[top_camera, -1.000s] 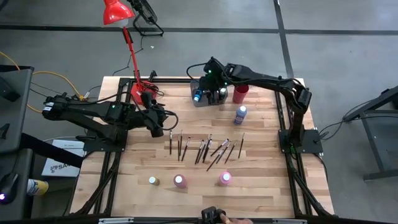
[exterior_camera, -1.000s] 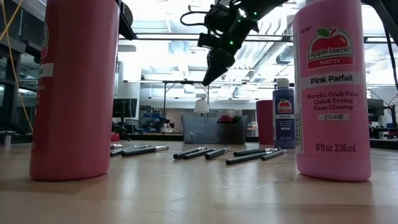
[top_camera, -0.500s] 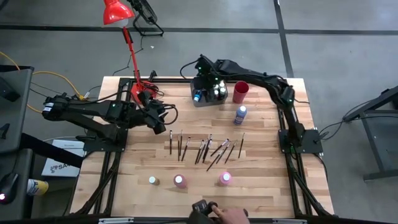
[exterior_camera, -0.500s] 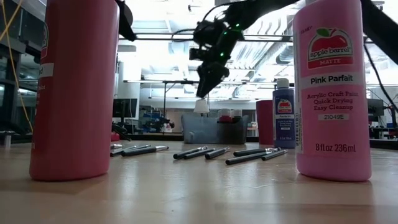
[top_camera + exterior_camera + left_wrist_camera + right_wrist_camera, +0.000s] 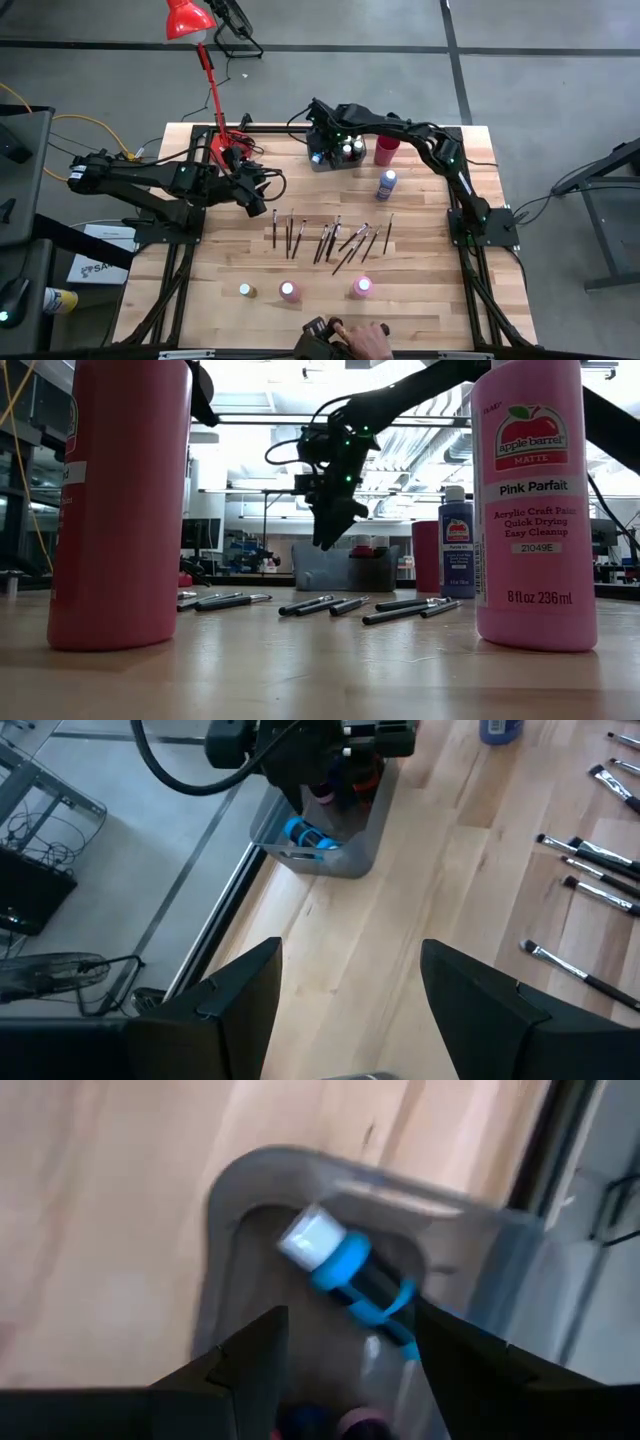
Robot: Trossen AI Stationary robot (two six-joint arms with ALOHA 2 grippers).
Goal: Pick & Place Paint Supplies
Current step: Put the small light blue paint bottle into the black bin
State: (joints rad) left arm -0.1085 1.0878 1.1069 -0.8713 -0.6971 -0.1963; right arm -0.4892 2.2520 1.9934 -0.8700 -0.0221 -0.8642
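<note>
Table (image 5: 420, 300) of pale wood planks, both arms over its far half. Left gripper (image 5: 272, 190) hangs above the left part of the table, near the far-left corner; its 2 fingers (image 5: 245, 995) stand apart with bare wood between them, holding nothing.

Brushes (image 5: 330, 238), about 10, lie in a loose row across the middle of the table, handles mostly pointing toward the near edge, some crossing each other. In the low view the brushes (image 5: 320, 604) lie flat.

Near the near edge stand 3 bottles in a row: a small pale-capped bottle (image 5: 245, 290) at the left, a pink bottle (image 5: 289, 291) beside it, a second pink bottle (image 5: 361, 288) further right, all upright and apart.

Grey bin (image 5: 335, 160) sits at the far edge, near its middle. Right gripper (image 5: 320, 135) hovers over the bin's left end, fingers (image 5: 245, 1365) spread and empty. Below them in the bin lies a tipped bottle (image 5: 350, 1285) with a white cap and blue collar; other bottle tops show beside it.

Red cup (image 5: 387, 149) stands just right of the bin. Blue bottle (image 5: 386, 184) stands upright nearer the middle, close to the cup.

A person's hand (image 5: 365, 340) rests at the near edge.
</note>
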